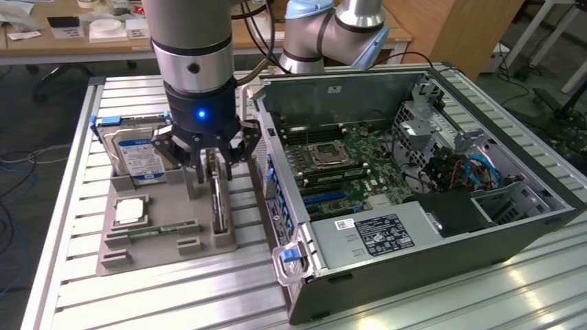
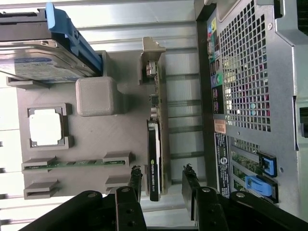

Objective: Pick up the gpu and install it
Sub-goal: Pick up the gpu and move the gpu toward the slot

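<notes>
The gpu (image 1: 218,203) is a thin dark card standing on edge in a slot of the grey holder tray (image 1: 156,256), beside the open computer case (image 1: 413,179). My gripper (image 1: 210,159) hangs straight over the card's middle. In the wrist view the gpu (image 2: 154,161) runs edge-on between my two black fingers (image 2: 136,182), with a gap on each side. The gripper (image 2: 162,182) is open and holds nothing.
On the same tray stand a silver hard drive (image 1: 136,155) with a blue-white label, a square processor (image 1: 130,210) and a green memory stick (image 1: 161,230). The case's rear panel (image 2: 250,96) is close beside the card. My arm's base (image 1: 321,38) stands behind the case.
</notes>
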